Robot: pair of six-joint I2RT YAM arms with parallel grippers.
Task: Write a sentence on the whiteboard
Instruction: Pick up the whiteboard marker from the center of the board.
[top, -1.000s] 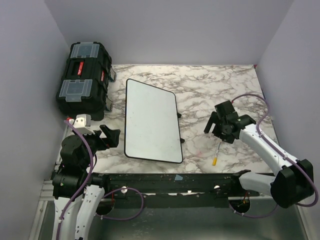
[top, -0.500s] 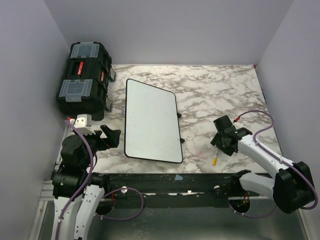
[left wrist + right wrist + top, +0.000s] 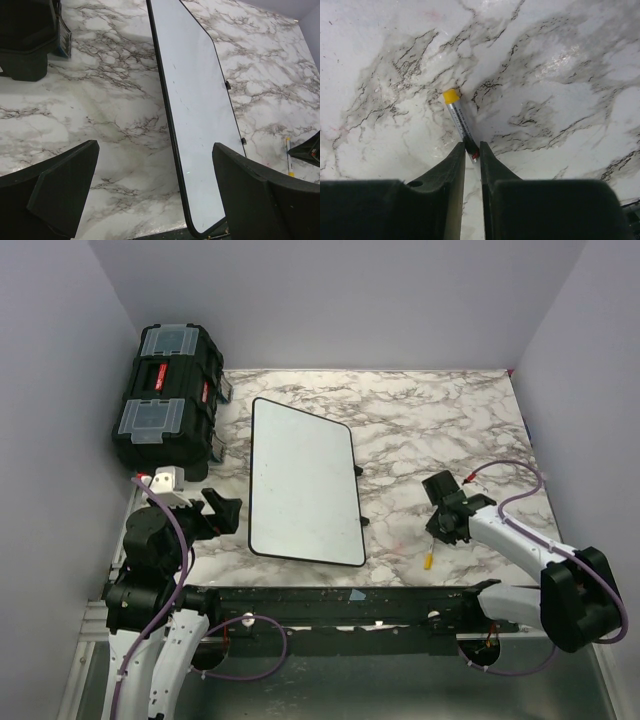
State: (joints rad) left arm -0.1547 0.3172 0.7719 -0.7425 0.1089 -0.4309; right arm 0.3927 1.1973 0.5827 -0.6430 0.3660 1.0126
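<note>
The whiteboard (image 3: 300, 480) (image 3: 200, 110) lies flat on the marble table, its white face bare; the sentence is out of view. A slim marker (image 3: 430, 558) (image 3: 460, 117) with a yellow cap lies on the table to the board's right. My right gripper (image 3: 437, 533) (image 3: 472, 147) is down at the table, its fingers shut on the marker's dark end, with the yellow cap pointing away from the jaws. Left of the board's near corner my left gripper (image 3: 225, 512) (image 3: 155, 150) hangs wide open with nothing between its fingers.
A black toolbox (image 3: 165, 395) (image 3: 25, 35) with clear lid compartments stands at the back left, next to the left wall. Walls close in the table on the left, the back and the right. Small black feet stick out on the board's right edge (image 3: 358, 470).
My right gripper has dropped toward the near edge onto the marker and closed from wide open to a pinch on it. The left arm has barely moved.
</note>
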